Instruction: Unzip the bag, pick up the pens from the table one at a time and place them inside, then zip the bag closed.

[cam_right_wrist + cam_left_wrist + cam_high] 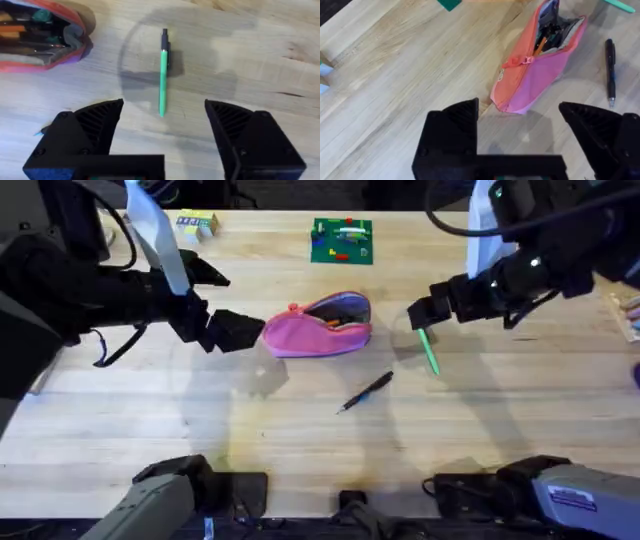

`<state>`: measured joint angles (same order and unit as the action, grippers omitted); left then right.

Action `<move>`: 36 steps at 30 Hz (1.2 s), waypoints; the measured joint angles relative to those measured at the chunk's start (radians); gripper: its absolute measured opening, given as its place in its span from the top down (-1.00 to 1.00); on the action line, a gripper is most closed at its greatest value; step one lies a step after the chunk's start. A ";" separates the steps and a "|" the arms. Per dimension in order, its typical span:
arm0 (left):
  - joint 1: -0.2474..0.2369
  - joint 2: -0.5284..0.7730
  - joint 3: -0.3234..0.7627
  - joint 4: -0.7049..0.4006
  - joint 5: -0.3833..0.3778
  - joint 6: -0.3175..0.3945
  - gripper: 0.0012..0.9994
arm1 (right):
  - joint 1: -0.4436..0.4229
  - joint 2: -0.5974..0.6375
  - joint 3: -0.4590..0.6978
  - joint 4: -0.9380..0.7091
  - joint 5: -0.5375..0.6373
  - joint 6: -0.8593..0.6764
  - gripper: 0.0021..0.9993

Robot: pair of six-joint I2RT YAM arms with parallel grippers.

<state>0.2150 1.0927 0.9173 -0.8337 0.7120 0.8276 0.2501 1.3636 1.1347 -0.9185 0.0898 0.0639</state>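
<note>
The pink bag (318, 328) lies mid-table with its zipper open and several pens showing inside. My left gripper (243, 307) is open just off the bag's left end; in the left wrist view the bag (530, 70) lies just ahead of the open left gripper (520, 112). The light green pen (429, 351) lies on the table (150, 430) to the right of the bag. Above the green pen's upper end hovers my open right gripper (425, 308). In the right wrist view the green pen (163, 70) lies between the fingers of the right gripper (162, 105), untouched. A black pen (365, 392) lies in front of the bag.
A green board (342, 240) with small parts sits at the back centre. A small yellow box (195, 223) stands at the back left. Some items (630, 315) lie at the right edge. The table's front half is bare wood.
</note>
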 joint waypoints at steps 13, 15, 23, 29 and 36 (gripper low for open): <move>0.000 0.000 0.000 0.000 0.000 0.000 -0.99 | 0.000 0.067 -0.118 0.117 0.000 0.011 -1.00; 0.000 0.000 0.000 0.000 0.000 0.000 -0.99 | 0.000 0.074 -0.120 0.130 0.000 0.011 -1.00; 0.000 0.000 0.000 0.000 0.000 0.000 -0.99 | 0.000 0.163 -0.121 0.161 0.000 0.022 -1.00; 0.000 0.000 0.000 0.000 0.000 0.000 -0.99 | 0.000 0.229 -0.124 0.194 0.000 0.033 -1.00; 0.000 0.000 0.000 0.000 0.000 0.000 -0.99 | 0.000 0.278 -0.124 0.209 -0.003 0.036 -1.00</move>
<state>0.2150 1.0927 0.9173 -0.8337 0.7120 0.8276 0.2501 1.6414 1.0111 -0.7091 0.0865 0.1000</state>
